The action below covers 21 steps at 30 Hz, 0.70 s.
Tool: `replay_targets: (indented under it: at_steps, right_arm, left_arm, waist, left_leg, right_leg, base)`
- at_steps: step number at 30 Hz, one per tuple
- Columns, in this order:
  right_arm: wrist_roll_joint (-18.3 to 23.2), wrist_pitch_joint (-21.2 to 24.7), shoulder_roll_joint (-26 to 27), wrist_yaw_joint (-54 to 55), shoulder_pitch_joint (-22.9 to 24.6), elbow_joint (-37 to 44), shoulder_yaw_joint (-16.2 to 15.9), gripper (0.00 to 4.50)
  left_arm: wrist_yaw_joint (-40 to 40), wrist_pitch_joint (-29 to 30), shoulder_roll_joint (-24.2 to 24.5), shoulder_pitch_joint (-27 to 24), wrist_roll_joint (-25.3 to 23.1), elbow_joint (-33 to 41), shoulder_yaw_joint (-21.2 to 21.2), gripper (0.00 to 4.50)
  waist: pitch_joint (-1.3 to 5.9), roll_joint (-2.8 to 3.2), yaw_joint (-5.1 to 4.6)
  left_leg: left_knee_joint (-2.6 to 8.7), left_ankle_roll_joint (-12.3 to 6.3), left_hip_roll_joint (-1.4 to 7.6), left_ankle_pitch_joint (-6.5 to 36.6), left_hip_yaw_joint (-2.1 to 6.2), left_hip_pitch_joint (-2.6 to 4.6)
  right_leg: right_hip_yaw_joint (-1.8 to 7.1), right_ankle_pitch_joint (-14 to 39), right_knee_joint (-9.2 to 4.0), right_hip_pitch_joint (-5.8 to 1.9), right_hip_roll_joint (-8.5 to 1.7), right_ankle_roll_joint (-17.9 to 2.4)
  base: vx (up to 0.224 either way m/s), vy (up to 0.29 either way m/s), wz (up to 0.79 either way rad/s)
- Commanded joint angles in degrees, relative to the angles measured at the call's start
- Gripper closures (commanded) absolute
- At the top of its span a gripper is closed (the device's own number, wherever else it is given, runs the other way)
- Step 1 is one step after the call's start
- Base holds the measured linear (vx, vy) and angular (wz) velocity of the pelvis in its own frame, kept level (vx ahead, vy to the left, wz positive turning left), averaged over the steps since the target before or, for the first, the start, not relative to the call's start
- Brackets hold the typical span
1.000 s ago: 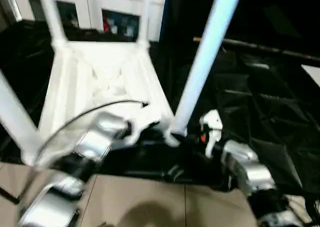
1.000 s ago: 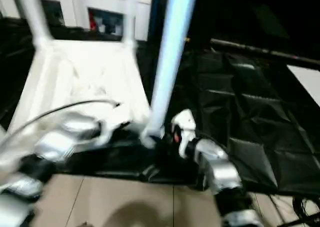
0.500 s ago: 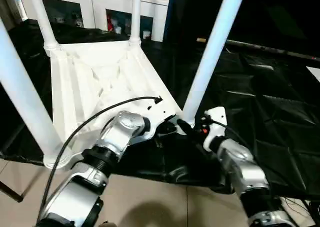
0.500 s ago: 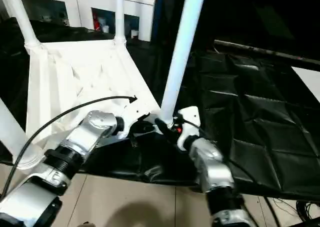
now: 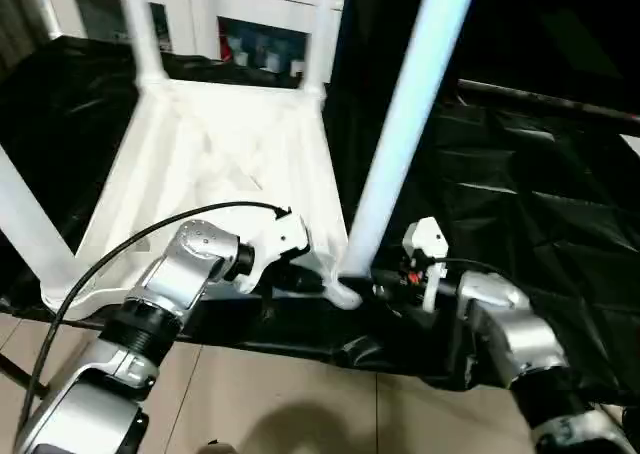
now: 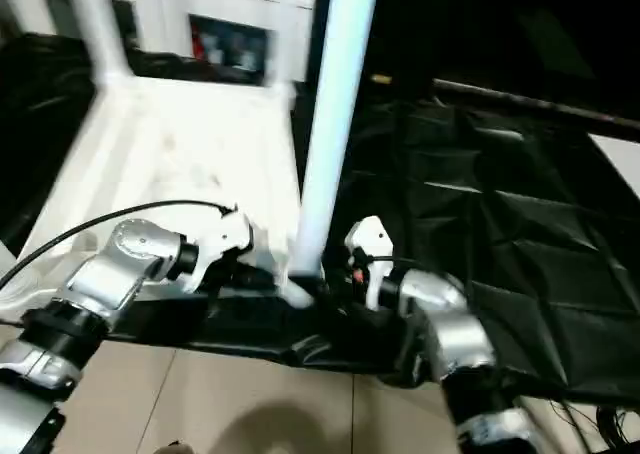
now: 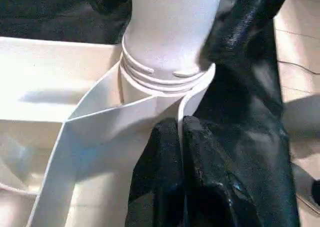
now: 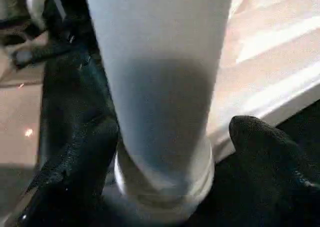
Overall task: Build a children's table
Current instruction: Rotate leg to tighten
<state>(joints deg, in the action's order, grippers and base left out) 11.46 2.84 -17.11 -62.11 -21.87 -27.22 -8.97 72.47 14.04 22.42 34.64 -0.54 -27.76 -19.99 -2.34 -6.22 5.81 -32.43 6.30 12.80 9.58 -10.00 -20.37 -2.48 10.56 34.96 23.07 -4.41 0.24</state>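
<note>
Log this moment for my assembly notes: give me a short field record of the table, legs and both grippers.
tabletop: upside down on the black-draped work table, ribbed underside up
legs: all four upright in corner sockets
near right leg: seated in its socket
left gripper: shut on the tabletop's rim beside that socket
right gripper: open, fingers either side of the leg's base

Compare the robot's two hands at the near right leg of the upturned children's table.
The left hand is shut, its fingers pinched together on the thin rim of the tabletop at the corner socket. The right hand is open, one finger on each side of the leg just above its base, with a gap showing at one finger. Both work at the same corner.
</note>
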Motion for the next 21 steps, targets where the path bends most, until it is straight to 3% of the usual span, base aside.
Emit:
replay_targets:
  at_steps: [1, 4, 12, 19, 21]
  right_arm:
    - [-0.8, -0.7, -1.2, -1.3, 0.0, -0.5, -0.7, 0.62]
    - [-1.2, -1.4, -1.1, -1.5, 0.1, -1.0, -0.8, 0.62]
    - [-0.4, -2.8, -0.1, -1.4, -0.7, -1.6, -0.4, 1.22]
    - [-0.4, -2.8, -0.1, -1.4, -0.7, -1.6, -0.4, 1.22]
    - [-0.4, -3.0, 0.3, -1.8, -0.3, -1.4, -0.8, 1.53]
  left_arm:
    - [2.2, 1.1, -0.4, -1.3, 1.3, -0.2, -1.2, 4.50]
    - [2.2, 1.3, -0.2, -1.8, 1.4, 0.3, -0.7, 4.50]
    - [2.8, 2.4, 0.4, -2.3, 1.8, 1.3, -1.0, 4.50]
    - [2.8, 2.4, 0.4, -2.3, 1.8, 1.3, -1.0, 4.50]
    - [3.0, 2.6, 0.5, -2.5, 1.8, 1.4, -1.1, 4.50]
  waist:
    - [2.90, 0.58, -0.19]
    - [2.91, 0.23, -0.25]
    - [2.91, 0.37, -0.56]
    - [2.95, 0.42, -0.58]
    - [2.93, 0.40, -0.55]
  left_leg:
    - [3.66, -1.14, 0.45, 14.4, -0.39, 0.19]
    - [3.57, -1.20, 0.42, 13.5, -0.47, 0.21]
    - [3.62, -1.11, 0.48, 13.8, -0.39, 0.21]
    - [3.55, -1.30, 0.44, 13.1, -0.46, 0.23]
    - [3.56, -1.31, 0.43, 13.2, -0.45, 0.22]
  right_leg:
    - [1.72, 11.4, -3.89, -2.40, -2.74, -11.3]
    - [1.74, 12.3, -4.02, -2.38, -2.78, -10.8]
    - [1.71, 13.3, -4.00, -2.30, -2.77, -10.6]
    - [1.73, 11.6, -3.86, -2.37, -2.68, -11.0]
    - [1.74, 12.2, -3.92, -2.38, -2.72, -10.8]
  base:
    - [0.000, 0.000, 0.00]
    - [0.000, 0.000, 0.00]
    - [0.000, 0.000, 0.00]
    - [0.000, 0.000, 0.00]
    - [0.000, 0.000, 0.00]
